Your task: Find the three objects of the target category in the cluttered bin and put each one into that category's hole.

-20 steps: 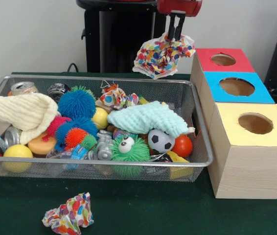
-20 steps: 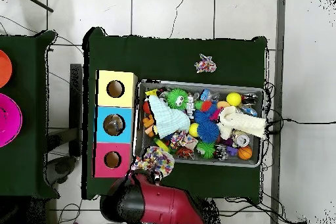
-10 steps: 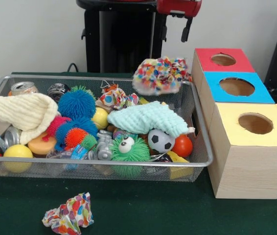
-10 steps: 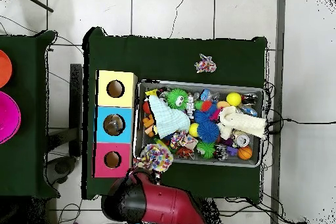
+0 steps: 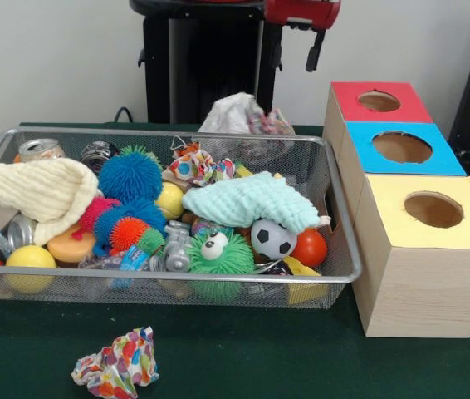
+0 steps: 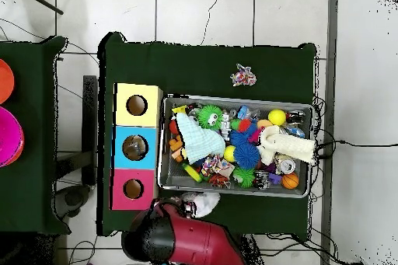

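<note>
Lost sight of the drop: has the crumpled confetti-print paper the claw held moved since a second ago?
Yes. The crumpled paper fell from the claw, landing on the table behind the bin's far rim, short of the red box.

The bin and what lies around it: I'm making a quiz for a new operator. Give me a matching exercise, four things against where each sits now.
Things:
1. soccer ball
2. crumpled paper wad with coloured dots
3. pale crumpled wad
4. cream cloth

Places:
A. on the green table, outside the bin's near wall
B. draped over one end of the bin, away from the boxes
C. in the bin, beside the red ball
D. outside the bin's far wall, below the hand

Pairs: 1-C, 2-A, 3-D, 4-B
</note>
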